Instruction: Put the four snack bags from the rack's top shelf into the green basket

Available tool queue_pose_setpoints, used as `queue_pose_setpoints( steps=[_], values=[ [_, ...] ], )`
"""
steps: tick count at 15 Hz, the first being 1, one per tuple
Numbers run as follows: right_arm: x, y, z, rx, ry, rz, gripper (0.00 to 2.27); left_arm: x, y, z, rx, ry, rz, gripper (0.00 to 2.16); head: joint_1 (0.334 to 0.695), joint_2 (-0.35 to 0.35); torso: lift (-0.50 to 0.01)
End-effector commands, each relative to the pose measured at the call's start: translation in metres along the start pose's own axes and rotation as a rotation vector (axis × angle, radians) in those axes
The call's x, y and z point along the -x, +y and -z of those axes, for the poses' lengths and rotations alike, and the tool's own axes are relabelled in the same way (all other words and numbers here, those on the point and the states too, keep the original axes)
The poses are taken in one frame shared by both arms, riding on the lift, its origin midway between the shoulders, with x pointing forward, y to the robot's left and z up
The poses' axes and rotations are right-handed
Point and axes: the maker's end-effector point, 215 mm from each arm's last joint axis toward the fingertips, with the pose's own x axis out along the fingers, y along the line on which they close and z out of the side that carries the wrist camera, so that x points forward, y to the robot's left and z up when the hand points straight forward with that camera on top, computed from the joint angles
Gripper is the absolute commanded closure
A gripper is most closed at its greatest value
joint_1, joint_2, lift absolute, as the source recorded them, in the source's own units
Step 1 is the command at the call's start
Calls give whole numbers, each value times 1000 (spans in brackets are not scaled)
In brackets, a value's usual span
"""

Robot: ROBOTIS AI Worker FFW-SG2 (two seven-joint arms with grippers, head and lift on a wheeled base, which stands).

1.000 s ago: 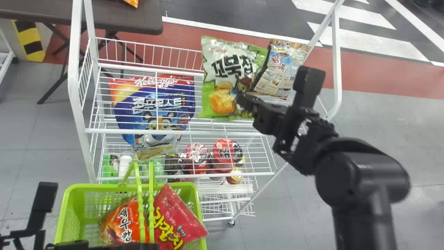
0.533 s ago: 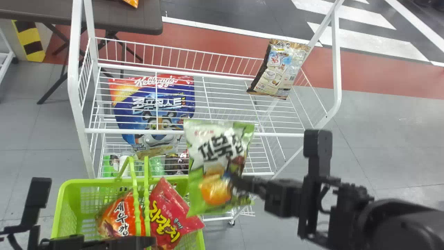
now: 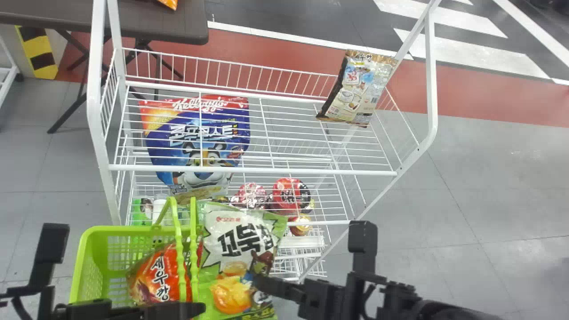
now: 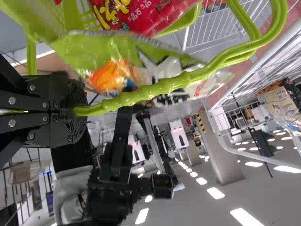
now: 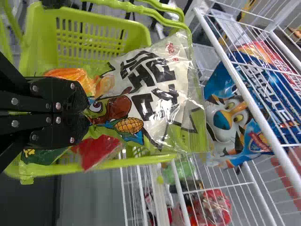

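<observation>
Basket (image 3: 146, 230) now has the green bag (image 3: 240, 240) above its right side. One second ago this bag was at the top shelf (image 3: 266, 170), and half a second ago it was in the air between rack and basket; the right arm has brought it here. The right gripper (image 5: 85, 110) has its fingers closed firmly, with the film of the green bag pinched between them. The left gripper (image 4: 80, 111) is also closed, around the handle (image 4: 155, 88), which I think keeps the basket steady. Inside the basket are the orange bag (image 3: 160, 275) and the red bag (image 4: 146, 14). The brown bag (image 3: 355, 93) leans at the right end of the shelf, the same as before. So I judge that the third bag is almost delivered: it needs to be lowered a little and released, and care is needed that it does not catch on handle or rim. After that, only the brown one should remain.
</observation>
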Motion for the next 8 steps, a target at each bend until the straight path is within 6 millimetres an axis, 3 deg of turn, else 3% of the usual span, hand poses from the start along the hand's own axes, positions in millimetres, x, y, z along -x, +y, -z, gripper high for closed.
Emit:
queue_pose_setpoints(
  steps=[1,3,6,7,8],
  values=[
    [-22,11,13,-65,35,-59,2098,-2,-2,3,2,6,3,2125,695,-334,0],
    [-27,30,45,-107,167,-127,2098,-2,-2,3,2,6,3,2125,695,-292,0],
    [-17,56,90,-113,333,-187,2098,-1,-1,3,1,4,0,2121,695,-225,0],
    [-19,60,91,-110,333,-197,2098,-1,-1,3,3,4,1,2121,695,-211,0],
    [-27,60,79,-92,296,-187,2098,-2,-2,3,1,5,7,2121,695,-199,0]
  ],
)
